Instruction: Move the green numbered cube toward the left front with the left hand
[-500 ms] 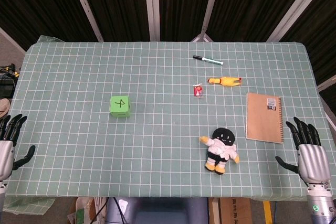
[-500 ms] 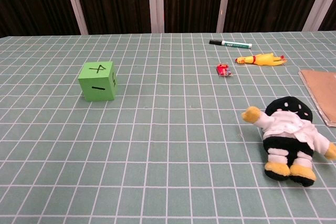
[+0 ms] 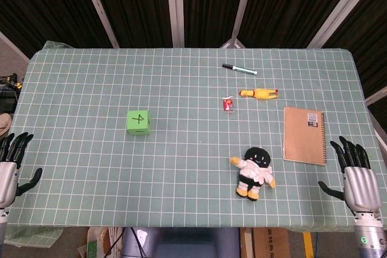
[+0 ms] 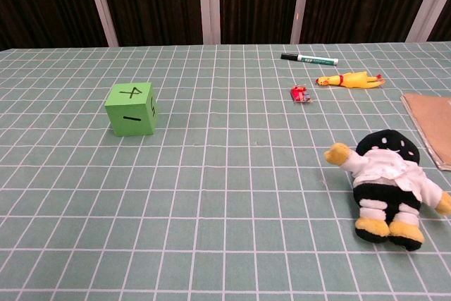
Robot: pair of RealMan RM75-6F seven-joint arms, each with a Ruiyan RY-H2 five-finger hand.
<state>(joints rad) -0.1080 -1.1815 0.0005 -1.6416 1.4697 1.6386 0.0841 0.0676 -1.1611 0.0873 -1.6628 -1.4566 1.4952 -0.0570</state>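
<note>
Head view first: pretty much nothing has changed in the last half second. The left hand (image 3: 11, 170) has slipped a touch lower at the worktop's (image 3: 91, 89) left front edge, and the right hand (image 3: 357, 176) likewise at the right front edge. The green numbered cube (image 3: 138, 122) hasn't budged, so I'd say the move hasn't really started yet. Both hands are empty with fingers spread, pointing up and away from the robot, thumbs out to the inside. The cube sits left of centre, 4 on top, well apart from the left hand.

Chest view: neither hand shows up here. The cube (image 4: 132, 109) sits alone on the left, far from the plush doll (image 4: 387, 185), marker (image 4: 310, 58) and rubber chicken (image 4: 350, 80).
</note>
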